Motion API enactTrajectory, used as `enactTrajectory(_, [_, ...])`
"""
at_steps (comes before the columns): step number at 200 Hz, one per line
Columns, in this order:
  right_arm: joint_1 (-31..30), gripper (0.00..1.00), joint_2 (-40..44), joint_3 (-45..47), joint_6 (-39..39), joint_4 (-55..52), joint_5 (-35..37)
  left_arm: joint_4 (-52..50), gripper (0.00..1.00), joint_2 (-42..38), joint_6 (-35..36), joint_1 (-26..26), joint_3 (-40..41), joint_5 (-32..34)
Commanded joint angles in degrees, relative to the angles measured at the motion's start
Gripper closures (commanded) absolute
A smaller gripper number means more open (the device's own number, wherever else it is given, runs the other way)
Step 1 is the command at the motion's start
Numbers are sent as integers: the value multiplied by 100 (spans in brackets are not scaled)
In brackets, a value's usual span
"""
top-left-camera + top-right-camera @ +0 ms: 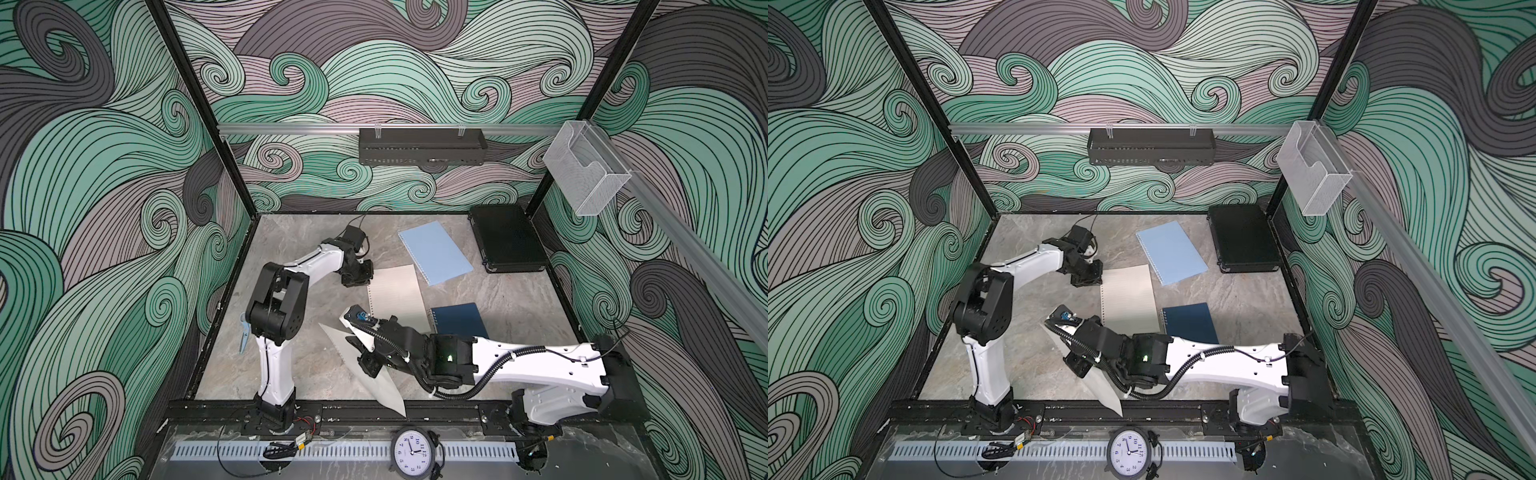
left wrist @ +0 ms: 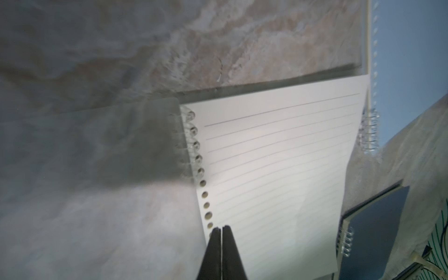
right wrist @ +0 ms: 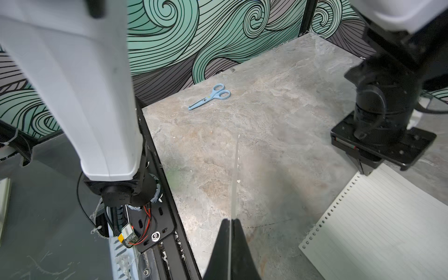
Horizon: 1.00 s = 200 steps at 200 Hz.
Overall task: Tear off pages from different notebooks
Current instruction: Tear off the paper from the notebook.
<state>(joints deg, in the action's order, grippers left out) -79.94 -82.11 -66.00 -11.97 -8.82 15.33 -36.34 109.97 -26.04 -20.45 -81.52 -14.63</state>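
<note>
A loose page is held up off the worktop near the middle of its front edge, and one corner of the page pokes out past that edge. The right gripper has its two fingers squeezed tight on this page. In the right wrist view the page looks like a thin line, because it is seen from its edge. The cream notebook lies flat in the middle of the worktop with a lined page facing up and a row of little holes along its left side. In the left wrist view, wire rings show in some of those holes. The left gripper has its fingers pressed together, and the tips sit on the lined page close to the holes, at the notebook's back left corner. I cannot tell if any paper is caught between them. The light blue notebook lies closed nearer the back edge, just beside the cream notebook's back right corner. The dark navy notebook lies closed on the right of the cream notebook, right next to it, and the right arm hides part of it. A black case sits in the back right corner of the worktop. Light blue scissors lie near the left edge. A round clock stands in front of the worktop, past its front edge.
</note>
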Motion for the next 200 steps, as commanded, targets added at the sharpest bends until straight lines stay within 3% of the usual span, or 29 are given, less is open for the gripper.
enactTrajectory(1, [150,100,-22,-331,231,-243,-113,-479,100,-969,83,453,-19,503])
enactTrajectory(63, [616,100,-914,-1679,449,-470,-610,-1062,100,-3236,-189,1295,729,1955])
enactTrajectory(106, [1049,100,-1903,-3020,423,-610,-908,-827,100,-4466,-366,2060,1549,2275])
enactTrajectory(159, [1700,100,-3727,-5057,128,-697,-1528,-1071,100,-4579,-349,2562,1573,2404])
enactTrajectory(200, [2139,100,-5700,-7436,-258,-1082,-2080,-1206,100,-4573,-310,2733,1407,2612])
